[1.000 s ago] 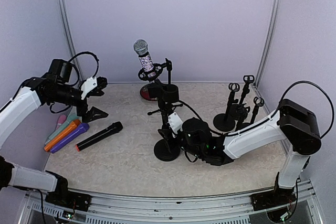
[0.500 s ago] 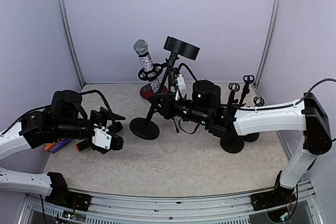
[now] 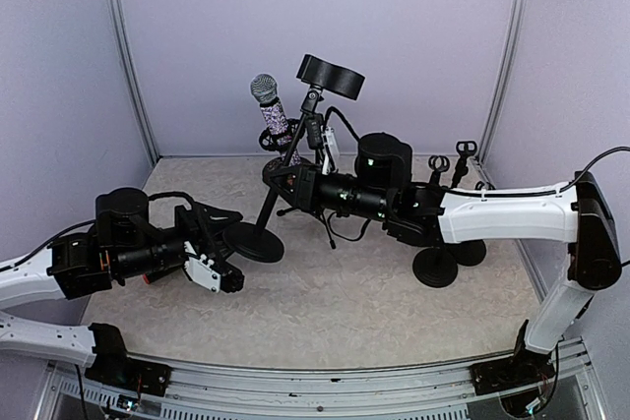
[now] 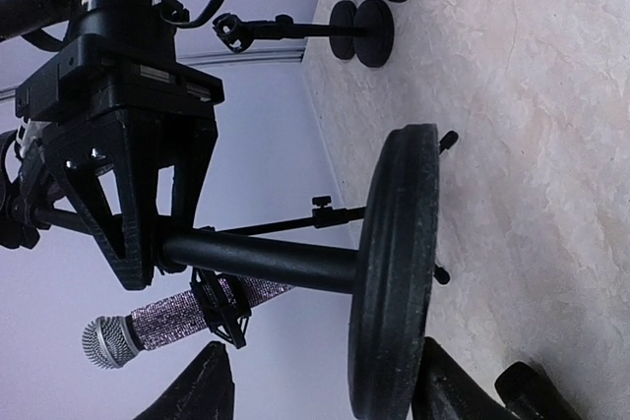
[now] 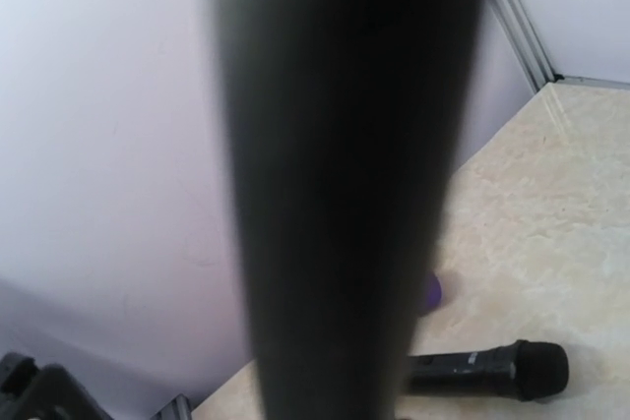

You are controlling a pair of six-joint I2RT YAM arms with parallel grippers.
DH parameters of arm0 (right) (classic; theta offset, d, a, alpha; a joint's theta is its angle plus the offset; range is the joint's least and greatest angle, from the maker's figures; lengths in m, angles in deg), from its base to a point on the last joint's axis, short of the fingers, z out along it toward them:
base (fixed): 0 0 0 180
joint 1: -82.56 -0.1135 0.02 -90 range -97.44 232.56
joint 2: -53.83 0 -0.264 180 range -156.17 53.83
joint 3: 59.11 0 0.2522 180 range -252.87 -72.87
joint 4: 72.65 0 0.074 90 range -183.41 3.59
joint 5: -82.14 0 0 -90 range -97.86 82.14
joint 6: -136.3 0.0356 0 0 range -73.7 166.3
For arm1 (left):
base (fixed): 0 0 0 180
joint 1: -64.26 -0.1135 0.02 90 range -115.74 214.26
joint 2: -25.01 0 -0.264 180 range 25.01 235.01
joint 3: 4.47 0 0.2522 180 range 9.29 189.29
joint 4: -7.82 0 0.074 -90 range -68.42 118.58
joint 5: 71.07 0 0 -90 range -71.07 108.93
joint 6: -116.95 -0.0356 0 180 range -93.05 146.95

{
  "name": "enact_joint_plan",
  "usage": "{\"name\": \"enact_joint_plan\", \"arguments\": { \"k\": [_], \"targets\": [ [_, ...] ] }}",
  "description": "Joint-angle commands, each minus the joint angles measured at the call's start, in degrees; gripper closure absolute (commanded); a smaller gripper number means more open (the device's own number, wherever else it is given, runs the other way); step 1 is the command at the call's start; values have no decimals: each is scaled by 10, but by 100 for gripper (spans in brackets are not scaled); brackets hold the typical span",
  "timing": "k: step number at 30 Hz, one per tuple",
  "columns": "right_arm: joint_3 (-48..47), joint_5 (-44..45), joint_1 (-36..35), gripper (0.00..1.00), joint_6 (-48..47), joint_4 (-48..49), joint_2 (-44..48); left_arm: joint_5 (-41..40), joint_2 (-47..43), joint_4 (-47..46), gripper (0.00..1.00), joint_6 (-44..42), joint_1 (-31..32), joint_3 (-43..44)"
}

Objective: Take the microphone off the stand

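My right claw (image 4: 148,255) clamps the tilted black stand's pole (image 4: 266,261). My left claw (image 3: 234,248) stands half-open around its round base (image 4: 394,272), gripping nothing.

The left arm (image 3: 30,277) is laid low and stretched toward 3 o'clock, with the wrist rolled so that the left gripper (image 3: 234,248) is turned on its side. Its fingers (image 4: 202,386) are held apart. The right arm (image 3: 507,211) is held upright from its base at 5 o'clock, bent sharply at the elbow and extended toward 9 o'clock. The right gripper (image 3: 287,182) is closed on a stand pole (image 4: 261,261), which is clamped between both fingers.
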Motion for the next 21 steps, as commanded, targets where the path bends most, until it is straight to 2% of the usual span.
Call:
{"name": "enact_joint_plan", "arguments": {
  "k": [1,10,13,14,18,20,21],
  "targets": [
    [-27,-7,-8,100,13,38,9,-2,-5,-11,45,-16,8,8],
    [-70,1,-29,100,-17,18,-8,2,12,44,82,-11,19,24],
    [-86,-4,-36,100,-28,9,-14,-6,19,42,97,-7,19,26],
    [-89,-5,-38,100,-32,6,-15,-8,19,40,100,-7,19,26],
    [-90,-13,-42,98,-38,7,-11,-27,17,-11,100,-2,18,17],
    [-75,-12,-43,72,-27,22,-4,-43,10,-75,100,-6,19,2],
    [-61,-9,-43,66,-20,34,1,-50,7,-105,100,-12,19,-8]
  ]
}}
